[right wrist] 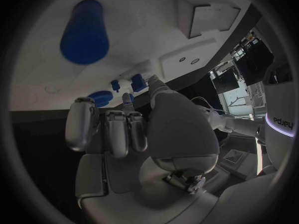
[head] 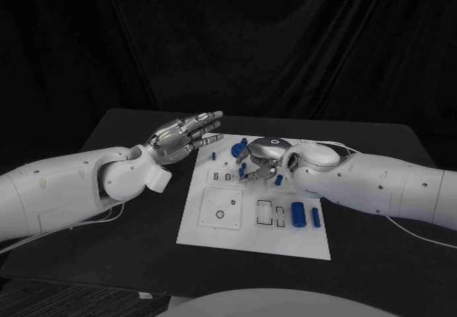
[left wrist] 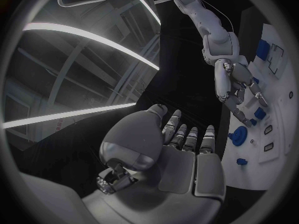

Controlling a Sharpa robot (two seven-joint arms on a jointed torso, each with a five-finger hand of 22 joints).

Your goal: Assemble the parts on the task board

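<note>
Lying flat in the middle of the black bench (head: 114,132), the white task board (head: 228,231) carries several rectangular recesses and a scatter of small blue parts: two cylinders (head: 298,214) on their sides near its right edge and a cluster of blue pieces (head: 240,146) at its far end. The right hand (head: 259,162) reaches over the far part of the board, palm down, fingers curled toward the blue pieces there; whether it actually pinches one cannot be told. From its wrist, a blue cylinder (right wrist: 84,32) looms close and the fingertips (right wrist: 127,98) point at a blue disc (right wrist: 99,97). The left hand (head: 185,137) hovers above the board's far left corner, fingers straight and spread apart, holding nothing. Bare bench surrounds the board on every side, with wider open room to the left.
</note>
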